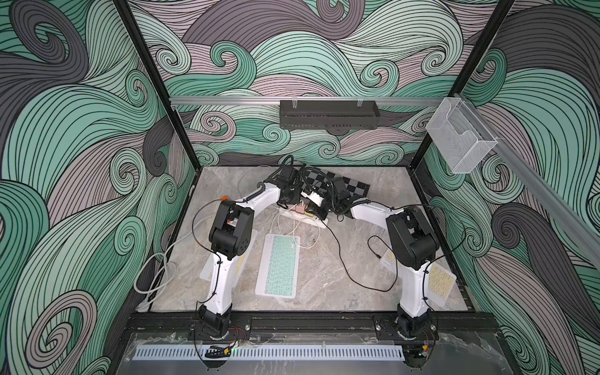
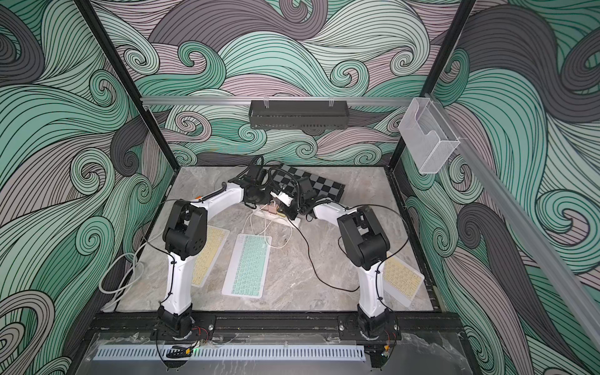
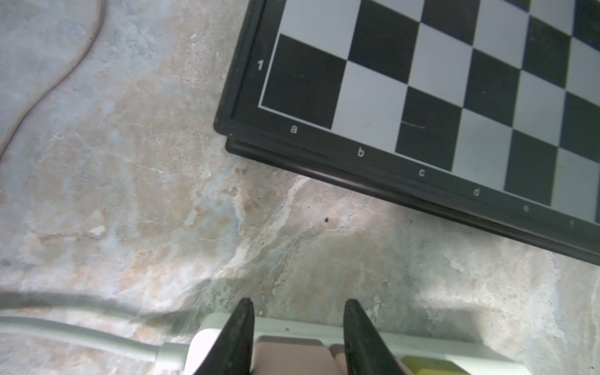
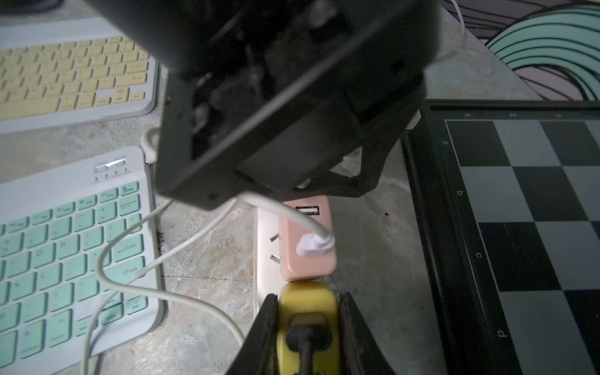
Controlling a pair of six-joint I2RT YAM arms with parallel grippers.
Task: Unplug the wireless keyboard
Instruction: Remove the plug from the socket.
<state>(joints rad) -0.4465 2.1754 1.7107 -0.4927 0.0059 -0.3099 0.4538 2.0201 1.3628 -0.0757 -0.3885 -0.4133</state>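
Grey marble worktop floors a cell with swirl-patterned walls, and the mint keyboard lies flat near its middle. Its white cable loops from the keyboard's far edge to a white USB plug seated in a pink charger. That charger sits in a white power strip just in front of a chessboard. A yellow charger with a black lead stands just beside the pink one on the same strip.

The left fingers stand partly apart, one on each side of another pink block further left on the strip, and appear pressed against its flanks. The right fingers are set narrower and clamp the yellow charger between them.

The keyboard looks thin and light, so it would likely slide if the cable were tugged. The cable itself is soft and gives no real purchase, and pulling on it would strain the joint at the plug. The plug's moulded shell is the stiff part — small, smooth, probably slippery — and is best pinched across its flat sides and drawn straight out of the socket. The pink charger is rigid with broad faces, an easier hold. The strip seems light and may lift unless something pins it down — the hold on the yellow charger could do that.
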